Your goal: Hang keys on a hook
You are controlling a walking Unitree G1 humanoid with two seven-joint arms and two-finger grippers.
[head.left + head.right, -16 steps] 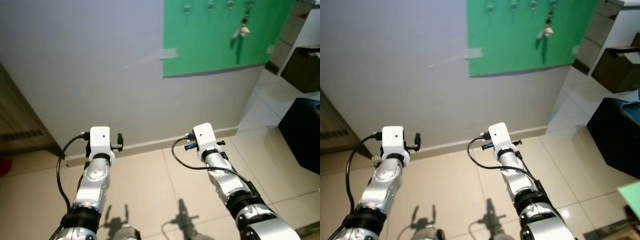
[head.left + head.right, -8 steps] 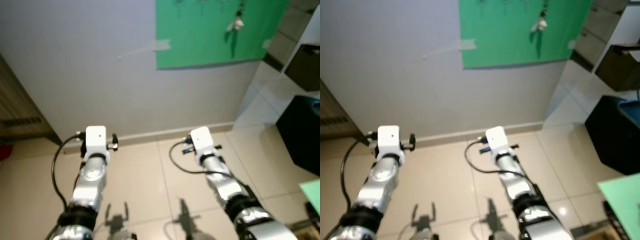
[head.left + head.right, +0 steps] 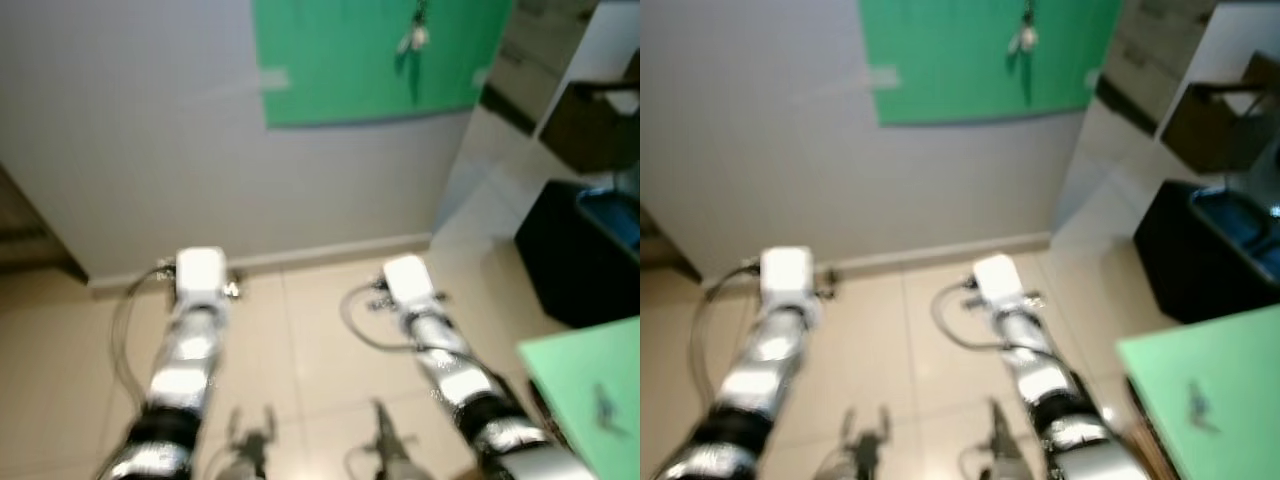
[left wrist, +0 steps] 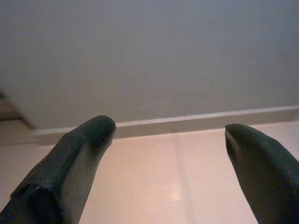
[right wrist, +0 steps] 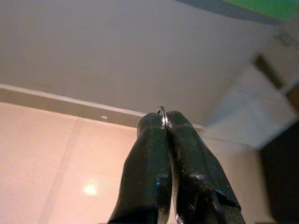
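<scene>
A green board [image 3: 340, 70] is fixed to the grey wall ahead, and a bunch of keys [image 3: 411, 40] hangs from near its top edge. Both silver arms reach forward low over the tiled floor, the left wrist [image 3: 200, 275] and the right wrist [image 3: 408, 282] well below the board. My right gripper [image 5: 164, 117] is shut, and a thin silver key ring [image 5: 161, 111] peeks out between its fingertips; whatever hangs from the ring is hidden. My left gripper [image 4: 168, 133] is open with nothing between its fingers [image 4: 86, 142]. The head views are blurred.
A black box with a blue top [image 3: 585, 240] stands on the floor at the right, in front of a white drawer unit [image 3: 600, 80]. A green surface [image 3: 585, 395] comes in at the lower right, with a small dark item [image 3: 603, 408] on it. A white skirting runs along the wall [image 4: 187, 122].
The whole picture has shifted: the board and hanging keys slid left and up, and the green surface came into view at the lower right. The arms have moved and turned a little.
</scene>
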